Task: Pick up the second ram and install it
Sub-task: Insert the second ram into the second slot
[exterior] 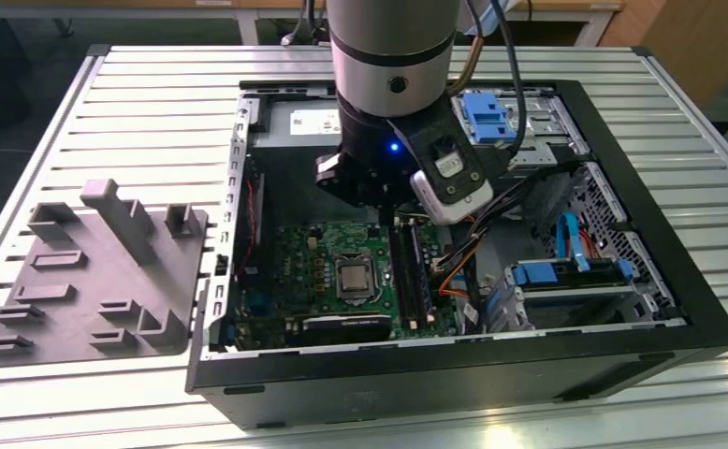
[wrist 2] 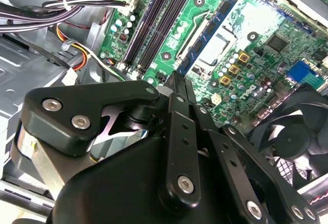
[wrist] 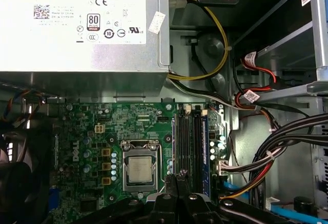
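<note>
My gripper hangs inside the open computer case, just above the green motherboard at the far end of the long black memory slots. Both wrist views show its black fingertips pressed together, with a blue-edged memory stick between them. In the first wrist view the gripper sits between the processor socket and the slots. I hold the second ram. The slots look dark and filled, but I cannot tell a seated stick from an empty slot.
A grey plastic tray with upright blocks lies on the slatted table at the exterior view's left, outside the case. The power supply, cable bundles, a fan and blue drive brackets crowd the case around the board.
</note>
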Action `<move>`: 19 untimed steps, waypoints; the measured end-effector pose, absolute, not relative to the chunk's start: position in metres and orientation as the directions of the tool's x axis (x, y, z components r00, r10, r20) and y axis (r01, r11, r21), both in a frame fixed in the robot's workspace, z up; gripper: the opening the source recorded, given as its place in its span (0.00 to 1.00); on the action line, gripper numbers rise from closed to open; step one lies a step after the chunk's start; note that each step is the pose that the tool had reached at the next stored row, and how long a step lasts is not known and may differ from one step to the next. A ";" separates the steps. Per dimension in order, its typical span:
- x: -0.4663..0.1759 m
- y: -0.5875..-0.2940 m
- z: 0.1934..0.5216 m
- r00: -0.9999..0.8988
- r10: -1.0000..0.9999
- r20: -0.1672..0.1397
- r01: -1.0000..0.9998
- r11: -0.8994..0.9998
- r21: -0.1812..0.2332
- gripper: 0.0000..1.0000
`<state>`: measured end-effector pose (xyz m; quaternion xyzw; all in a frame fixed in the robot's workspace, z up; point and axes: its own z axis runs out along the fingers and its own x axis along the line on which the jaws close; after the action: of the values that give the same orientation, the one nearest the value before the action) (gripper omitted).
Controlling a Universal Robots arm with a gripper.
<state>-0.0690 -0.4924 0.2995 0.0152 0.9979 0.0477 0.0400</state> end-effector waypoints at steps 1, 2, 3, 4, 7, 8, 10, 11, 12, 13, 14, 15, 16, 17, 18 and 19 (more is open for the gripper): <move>-0.069 -0.492 0.299 -0.996 0.034 -0.078 0.027 0.995 0.097 0.12; -0.069 -0.492 0.299 -0.996 0.034 -0.078 0.027 0.995 0.097 0.12; -0.069 -0.492 0.299 -0.996 0.034 -0.078 0.027 0.995 0.098 0.12; -0.069 -0.492 0.299 -0.996 0.034 -0.078 0.027 0.995 0.098 0.12; -0.069 -0.492 0.298 -0.996 0.034 -0.078 0.027 0.995 0.099 0.12; -0.069 -0.492 0.298 -0.996 0.034 -0.078 0.027 0.995 0.100 0.12; -0.069 -0.492 0.297 -0.996 0.035 -0.078 0.027 0.995 0.101 0.12; -0.069 -0.492 0.297 -0.996 0.035 -0.078 0.027 0.995 0.101 0.12; -0.069 -0.492 0.297 -0.996 0.035 -0.078 0.027 0.994 0.102 0.12; -0.069 -0.492 0.297 -0.996 0.035 -0.078 0.027 0.994 0.102 0.12; -0.069 -0.492 0.296 -0.996 0.035 -0.078 0.027 0.994 0.102 0.12; -0.069 -0.492 0.296 -0.996 0.035 -0.078 0.027 0.994 0.102 0.12; -0.069 -0.492 0.296 -0.996 0.035 -0.078 0.027 0.994 0.103 0.12; -0.069 -0.492 0.296 -0.996 0.035 -0.078 0.027 0.994 0.103 0.12; -0.069 -0.492 0.295 -0.996 0.035 -0.078 0.027 0.994 0.103 0.12; -0.069 -0.492 0.295 -0.996 0.035 -0.078 0.027 0.994 0.104 0.12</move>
<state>-0.0690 -0.4924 0.2952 0.0154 0.9978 0.0513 0.0399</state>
